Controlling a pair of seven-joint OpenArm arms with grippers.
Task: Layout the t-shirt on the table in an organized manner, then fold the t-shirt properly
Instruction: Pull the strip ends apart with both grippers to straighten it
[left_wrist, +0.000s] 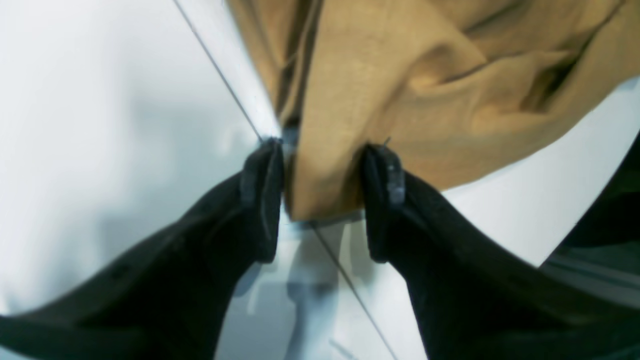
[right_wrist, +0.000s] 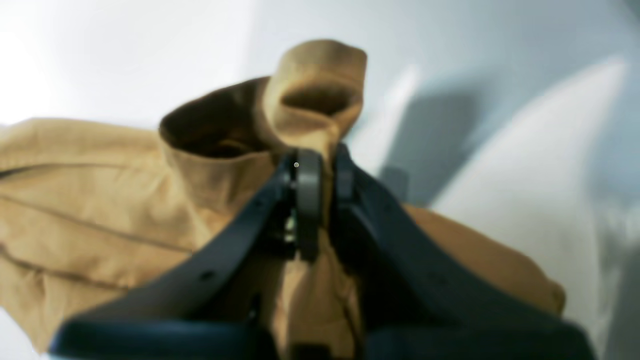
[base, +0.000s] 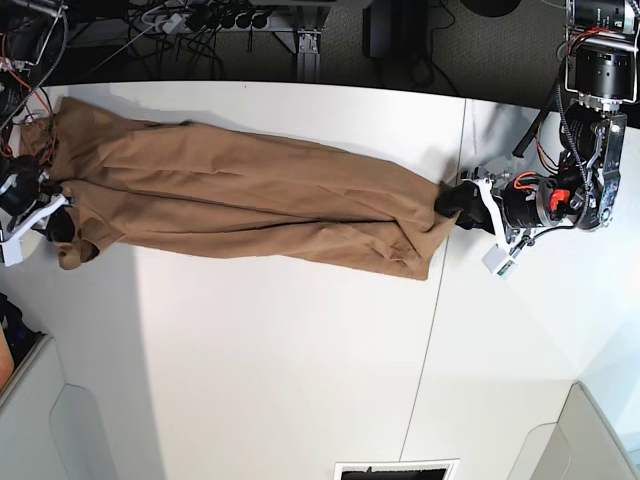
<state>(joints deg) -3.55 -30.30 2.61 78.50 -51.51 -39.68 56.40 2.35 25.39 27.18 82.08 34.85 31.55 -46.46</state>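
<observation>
The tan t-shirt (base: 250, 195) lies stretched into a long, creased band across the far half of the white table (base: 300, 350). At its right end my left gripper (base: 450, 203) has its jaws part open around a thick bunched fold. In the left wrist view that fold of the t-shirt (left_wrist: 400, 100) fills the gap between the two black fingers of the left gripper (left_wrist: 322, 150). At the left end my right gripper (base: 55, 225) is shut on the cloth. The right wrist view shows the right gripper (right_wrist: 322, 155) pinching a thin fold, with a rolled hem of the t-shirt (right_wrist: 100, 200) rising above the tips.
A dark seam (base: 440, 300) runs front to back through the table, under the shirt's right end. Cables and a power strip (base: 200, 15) lie beyond the far edge. A dark slot (base: 395, 470) sits at the front edge. Grey panels (base: 60, 430) flank the front corners.
</observation>
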